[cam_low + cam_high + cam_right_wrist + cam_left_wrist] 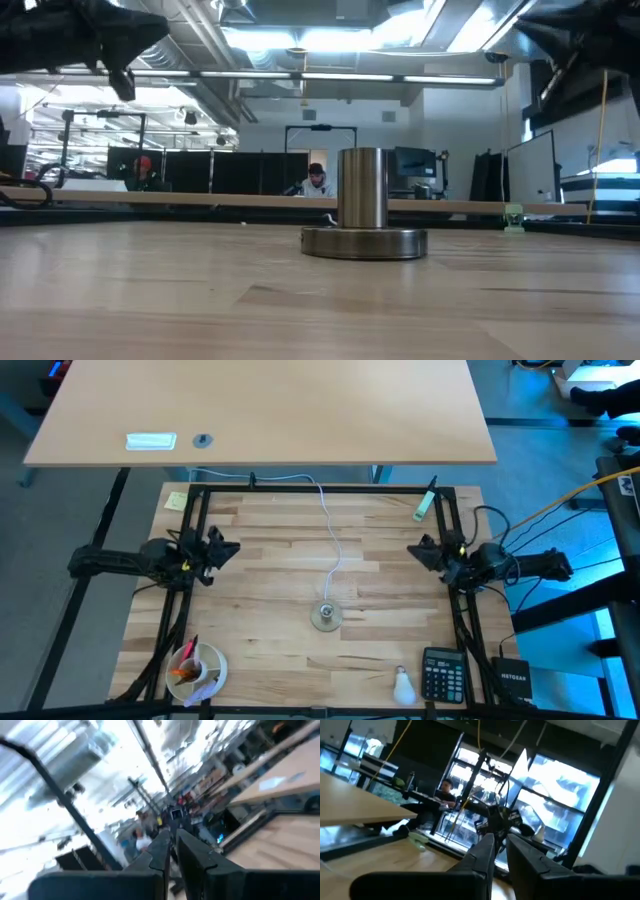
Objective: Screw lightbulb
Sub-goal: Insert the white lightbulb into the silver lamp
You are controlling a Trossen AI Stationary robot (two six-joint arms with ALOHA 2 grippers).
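Both arms moving at the counter's sides.
Left tool (232, 547) and right tool (415, 549) narrow, empty; lightbulb (403, 685) lies beside the calculator (443, 673).

Low view: the socket (364, 215) shows, but the lightbulb (403, 683) and calculator (444, 674) lie outside it. High view: the cup (197, 670) at the near edge holds items too small to identify. Right wrist view: background blurred; a person (141, 839) appears only as a smear.

lightbulb (403, 684): 1 | socket (326, 617): 1 | calculator (443, 673): 1 | cup (198, 670): 1 | arms: 2
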